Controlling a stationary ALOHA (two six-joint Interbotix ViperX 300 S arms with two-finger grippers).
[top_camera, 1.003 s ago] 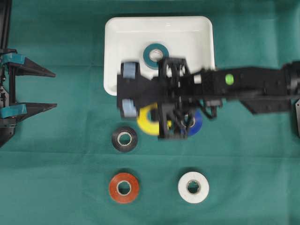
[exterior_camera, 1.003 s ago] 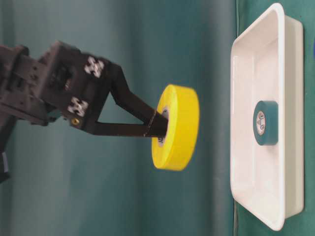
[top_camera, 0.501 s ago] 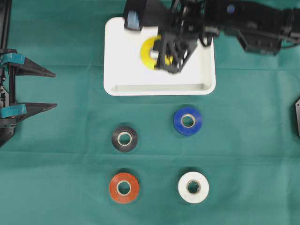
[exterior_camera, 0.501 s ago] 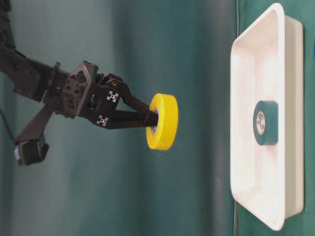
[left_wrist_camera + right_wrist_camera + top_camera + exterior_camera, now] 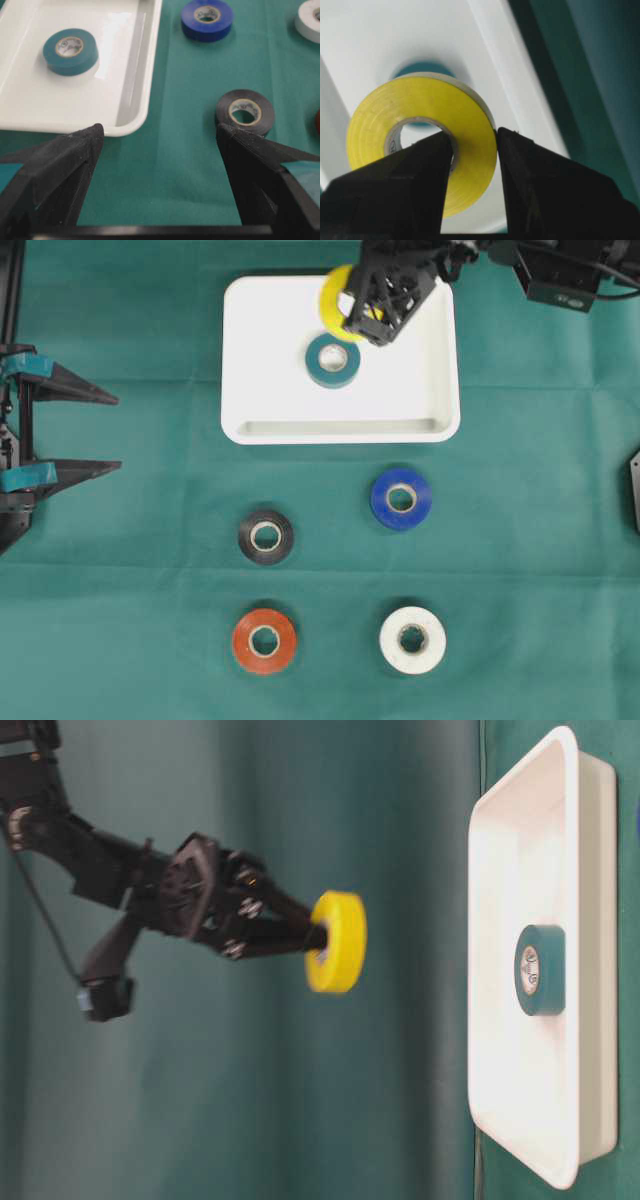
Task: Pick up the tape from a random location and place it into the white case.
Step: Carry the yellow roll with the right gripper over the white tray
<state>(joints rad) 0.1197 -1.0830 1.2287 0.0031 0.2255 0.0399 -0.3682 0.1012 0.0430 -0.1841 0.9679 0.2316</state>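
Observation:
A yellow tape (image 5: pixel 334 300) roll hangs in the air above the far part of the white case (image 5: pixel 340 430). My right gripper (image 5: pixel 366 312) is shut on the roll, one finger through its core and one outside. The table-level view shows the yellow tape (image 5: pixel 337 942) well above the white case (image 5: pixel 560 820). In the right wrist view the yellow tape (image 5: pixel 420 100) sits between the fingers of the right gripper (image 5: pixel 474 135). A teal tape (image 5: pixel 333 359) lies flat in the case. My left gripper (image 5: pixel 116 432) stands open at the left edge, holding nothing.
On the green cloth in front of the case lie a blue tape (image 5: pixel 401 498), a black tape (image 5: pixel 266 536), a red tape (image 5: pixel 264 641) and a white tape (image 5: pixel 412 639). The left wrist view shows the black tape (image 5: pixel 245 111) close to its right finger.
My right gripper has carried the yellow tape from over the middle of the table to above the case's far side. The left arm has not moved.

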